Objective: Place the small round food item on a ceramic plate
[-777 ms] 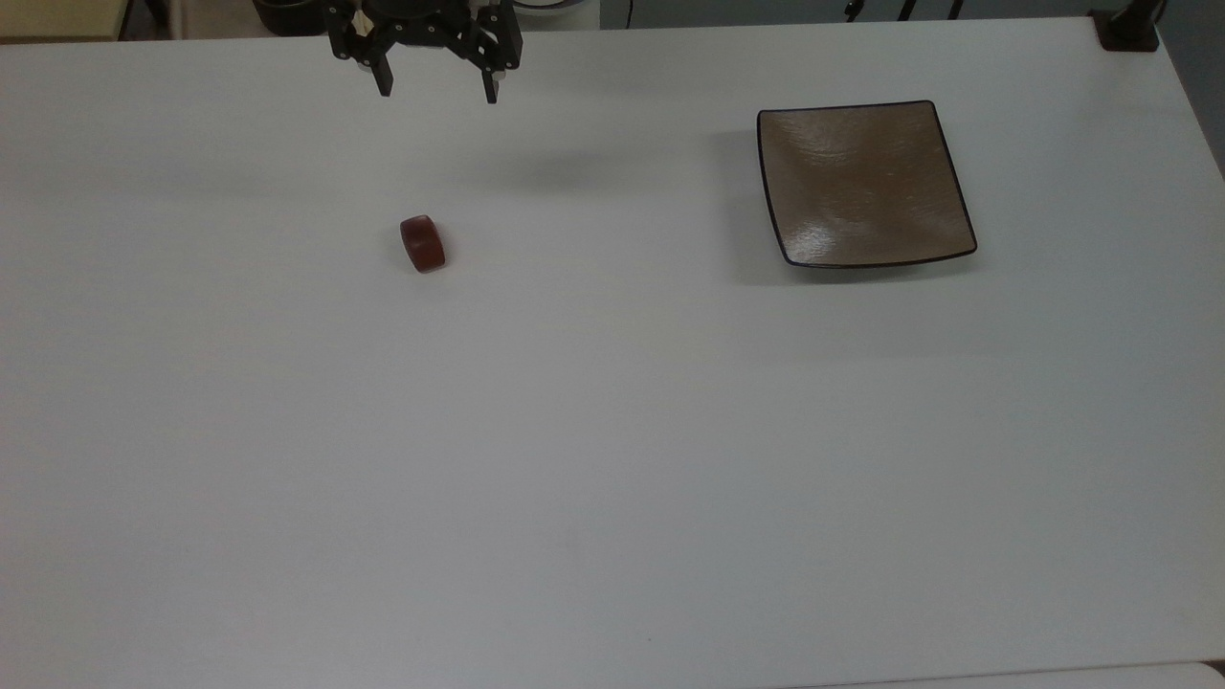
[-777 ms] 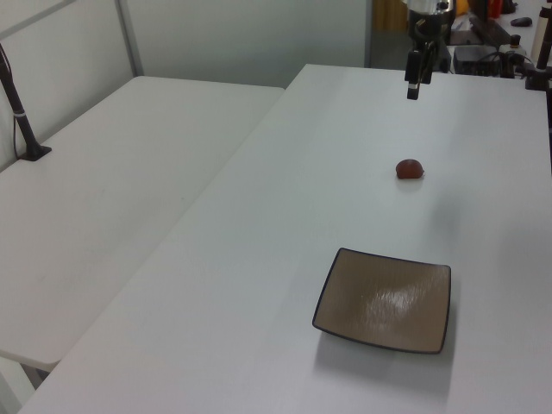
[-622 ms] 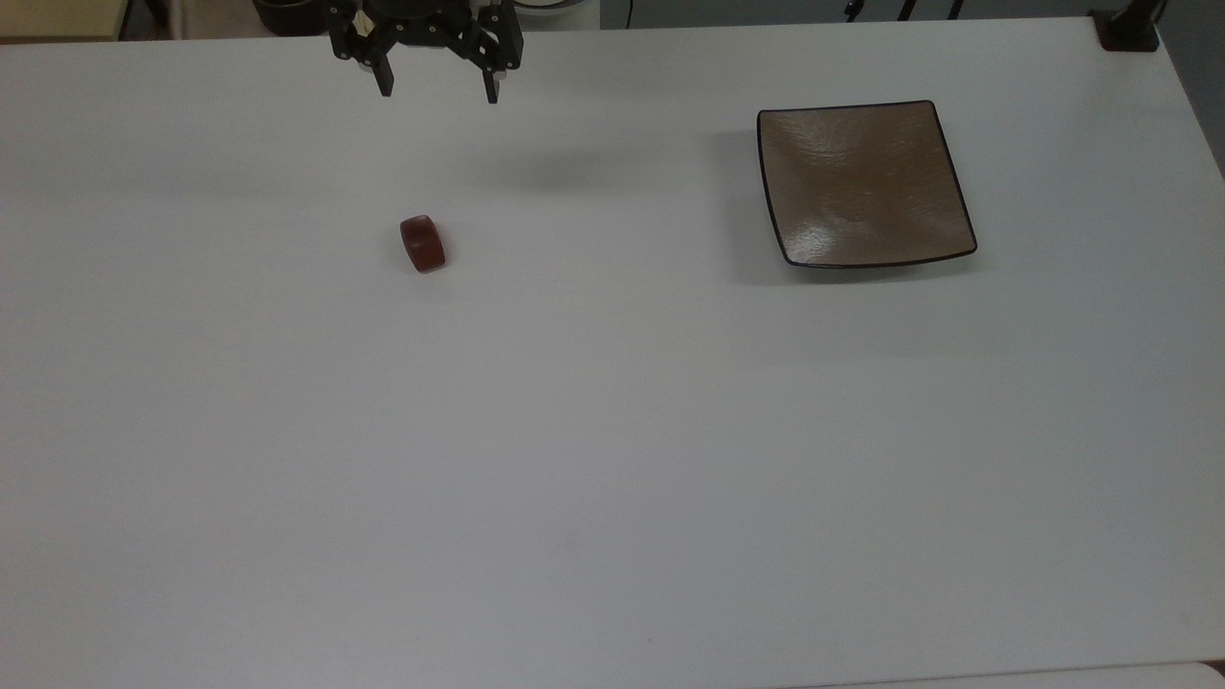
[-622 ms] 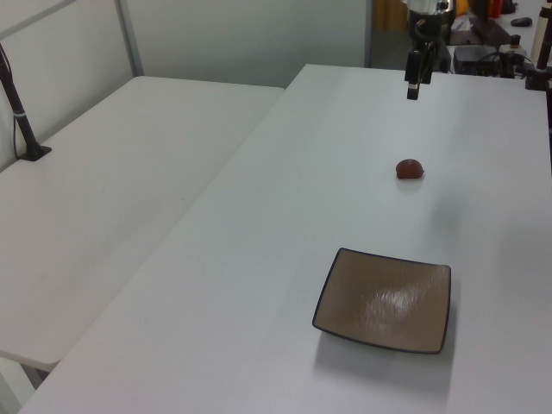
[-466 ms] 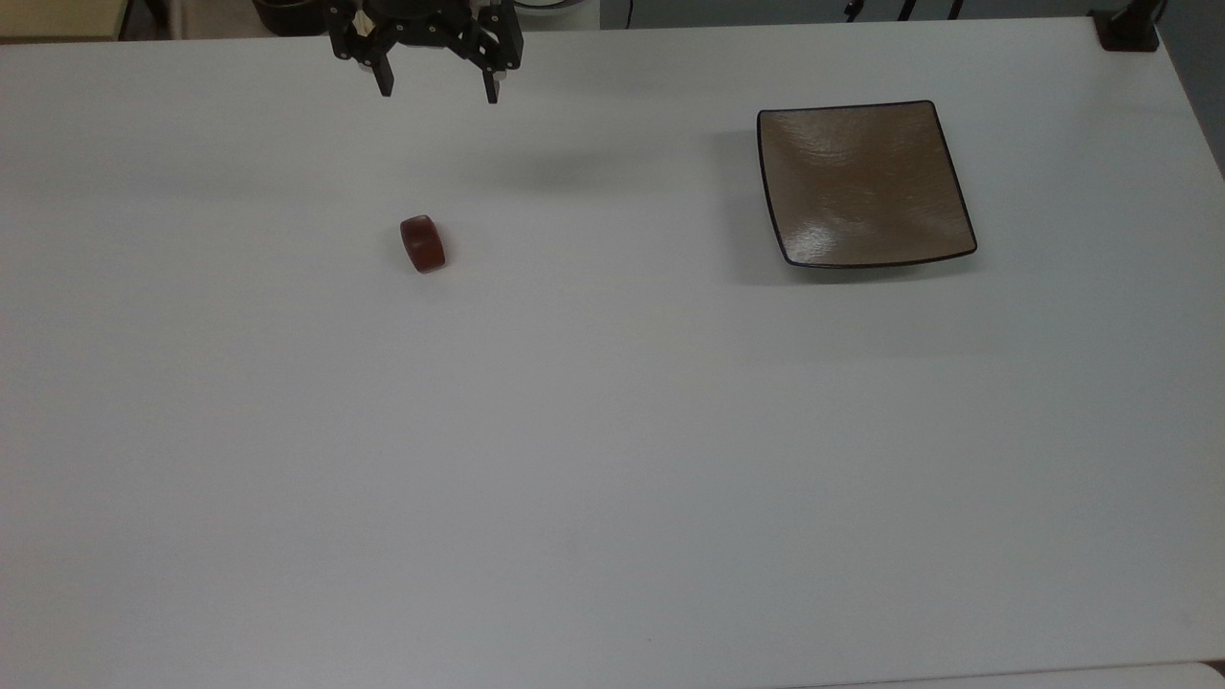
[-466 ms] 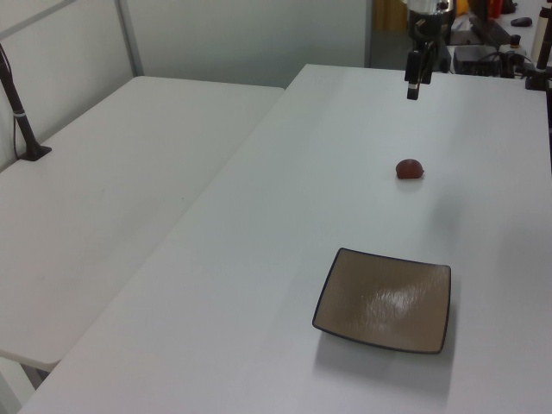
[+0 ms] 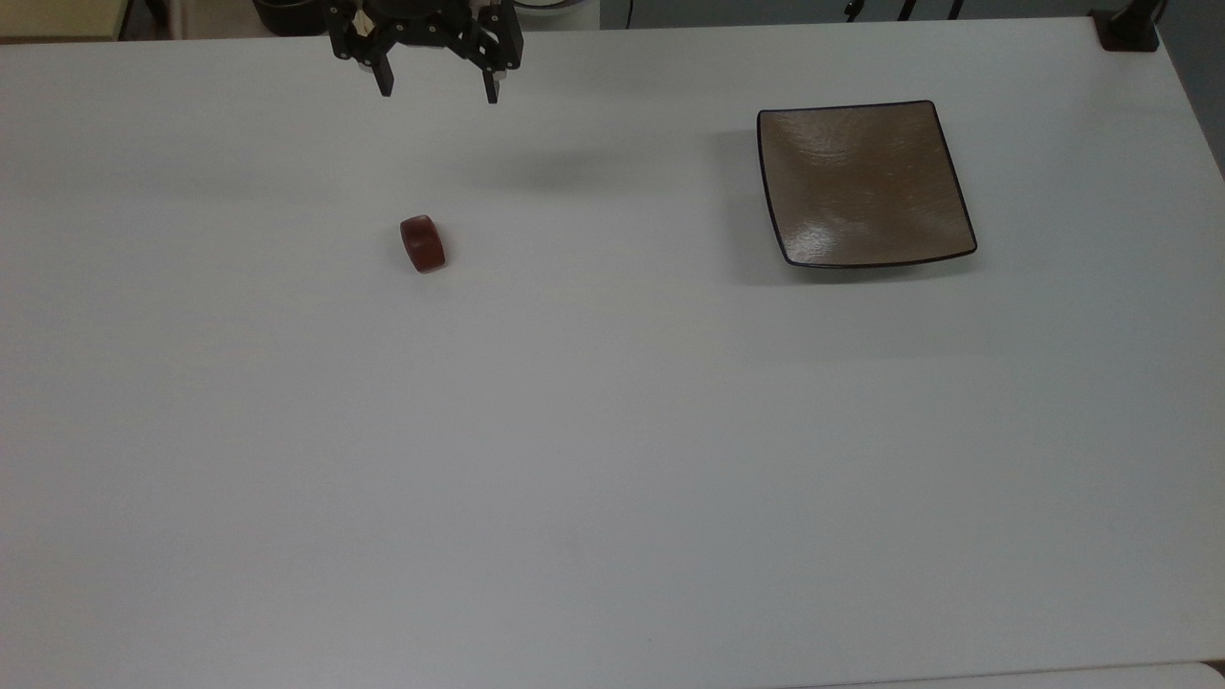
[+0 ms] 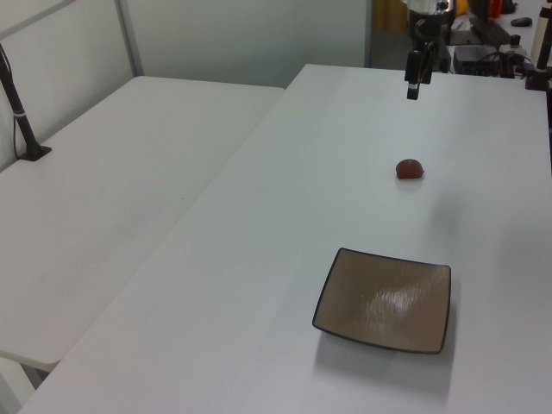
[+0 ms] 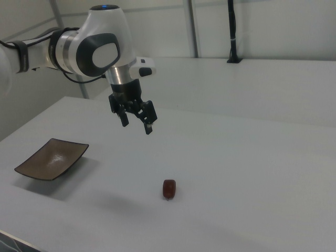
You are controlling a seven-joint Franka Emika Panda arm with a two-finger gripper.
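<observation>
We see a white table. The ceramic plate lies bare, well apart from the gripper, toward the top view's right. The gripper hangs above the table, fingers spread wide, holding nothing. The small round food item rests on the table below the gripper in the top view, untouched.

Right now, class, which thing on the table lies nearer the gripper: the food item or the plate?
The small reddish-brown food item: it lies almost under the open gripper, while the square brown plate sits farther off.
</observation>
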